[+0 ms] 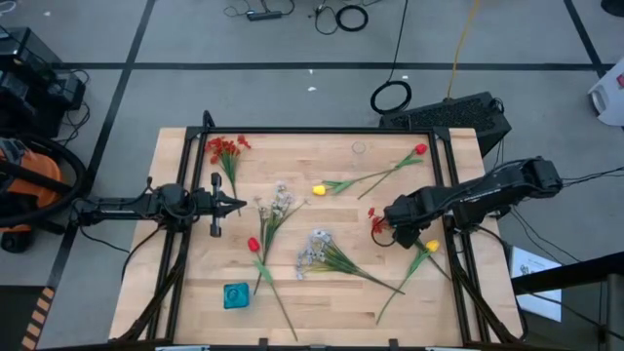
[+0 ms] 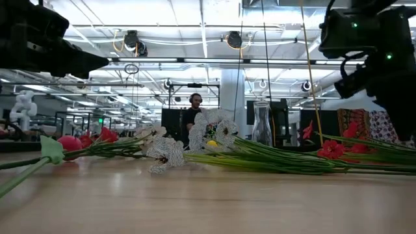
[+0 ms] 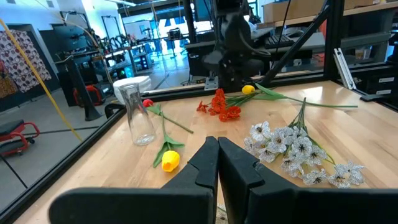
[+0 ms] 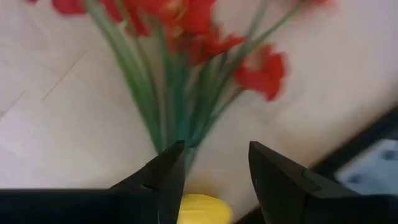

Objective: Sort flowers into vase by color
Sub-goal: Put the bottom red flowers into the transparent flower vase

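Right pincer [image 4: 211, 177] is hanging open over the red cluster [image 4: 186, 37] near the table's right edge | stems are running lengthwise between its fingers | left pincer [image 3: 217, 165] is waiting closed by the left edge.

Two dark, near-black arms of chunky jointed segments, the left arm [image 1: 146, 205] slimmer with a short crossbar near its tip, the right arm [image 1: 487, 190] bulkier with rounded housings. Matte black, wedge-shaped tapering fingers [image 4: 158, 180] on each gripper. Small green indicator lights glowing on the right arm's housing in the low view.
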You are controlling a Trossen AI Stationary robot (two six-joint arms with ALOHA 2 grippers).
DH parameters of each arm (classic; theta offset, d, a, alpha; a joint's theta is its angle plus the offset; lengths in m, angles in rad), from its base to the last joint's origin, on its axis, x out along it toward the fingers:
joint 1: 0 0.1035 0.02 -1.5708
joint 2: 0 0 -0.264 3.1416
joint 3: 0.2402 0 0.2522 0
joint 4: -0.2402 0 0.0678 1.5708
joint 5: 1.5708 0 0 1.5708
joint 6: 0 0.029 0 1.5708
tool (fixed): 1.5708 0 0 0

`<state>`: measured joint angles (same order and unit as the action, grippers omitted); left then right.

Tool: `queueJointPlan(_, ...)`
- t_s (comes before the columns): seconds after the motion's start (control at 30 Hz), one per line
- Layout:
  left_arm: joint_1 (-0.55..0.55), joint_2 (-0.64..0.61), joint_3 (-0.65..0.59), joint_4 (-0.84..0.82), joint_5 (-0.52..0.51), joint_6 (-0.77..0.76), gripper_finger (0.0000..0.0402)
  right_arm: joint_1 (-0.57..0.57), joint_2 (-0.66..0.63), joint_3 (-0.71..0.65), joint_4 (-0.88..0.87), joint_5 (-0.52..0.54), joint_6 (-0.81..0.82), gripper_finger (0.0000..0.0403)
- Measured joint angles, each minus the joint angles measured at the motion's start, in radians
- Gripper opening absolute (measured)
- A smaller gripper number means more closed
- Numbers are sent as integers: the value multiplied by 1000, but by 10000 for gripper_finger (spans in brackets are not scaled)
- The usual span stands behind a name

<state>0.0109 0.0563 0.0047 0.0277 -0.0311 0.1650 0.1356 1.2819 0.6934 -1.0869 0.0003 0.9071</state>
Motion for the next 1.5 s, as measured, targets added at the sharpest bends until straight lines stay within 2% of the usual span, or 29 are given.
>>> queueJointPlan(0.2,0,0,0,0,0,0,14,31,-5,-57,100,-59,8,167)
queueJointPlan(0.6,0,0,0,0,0,0,14,64,-8,-188,265,-65,34,167)
queueJointPlan(0.73,0,0,0,0,0,0,14,63,-9,-204,289,-60,-3,164)
queueJointPlan(0.9,0,0,0,0,0,0,14,64,-8,-207,336,-44,-80,117)
queueJointPlan(1.13,0,0,0,0,0,0,14,65,-7,-207,370,8,8,16)
queueJointPlan(1.33,0,0,0,0,0,0,14,65,-13,-178,365,46,56,9)
queueJointPlan(1.5,0,0,0,0,0,0,14,64,-47,-103,389,251,30,3)
